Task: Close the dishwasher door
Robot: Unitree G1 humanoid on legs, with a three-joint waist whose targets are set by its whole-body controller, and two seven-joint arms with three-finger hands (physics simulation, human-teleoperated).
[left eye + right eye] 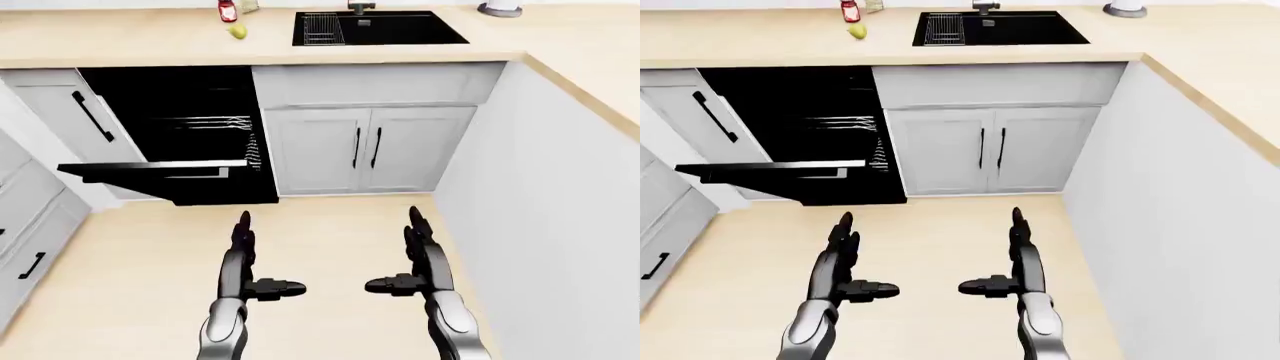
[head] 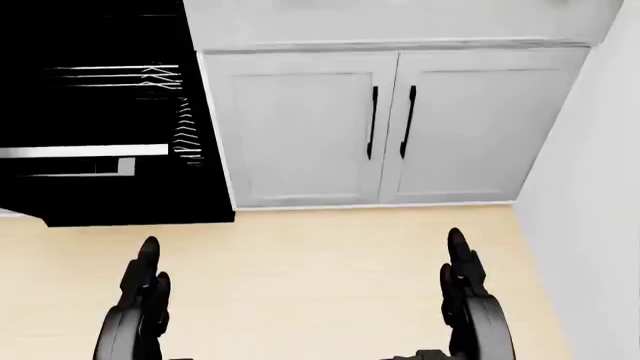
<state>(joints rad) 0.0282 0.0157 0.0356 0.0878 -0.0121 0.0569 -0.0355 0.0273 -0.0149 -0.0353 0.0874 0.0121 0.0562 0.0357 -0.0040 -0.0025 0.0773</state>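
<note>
Left-eye view, upper left: we see the dishwasher point(image 1: 170, 112) cavity black and open, wire racks point(image 1: 215, 124) inside. Its door point(image 1: 150, 171) hangs partly open, tilted up from its bottom hinge, long axis running left-right, free edge toward the view's top. To the right, the black sink point(image 1: 400, 34) holds a small rack point(image 1: 323, 28). Low in view, our left hand point(image 1: 245, 262) and right hand point(image 1: 420, 259) are both released, fingers straight, grasping nothing, well short of the door.

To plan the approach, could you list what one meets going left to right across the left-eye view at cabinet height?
Drawer with black handle → open dishwasher door → dishwasher racks → double-door cabinet → white side panel.
</note>
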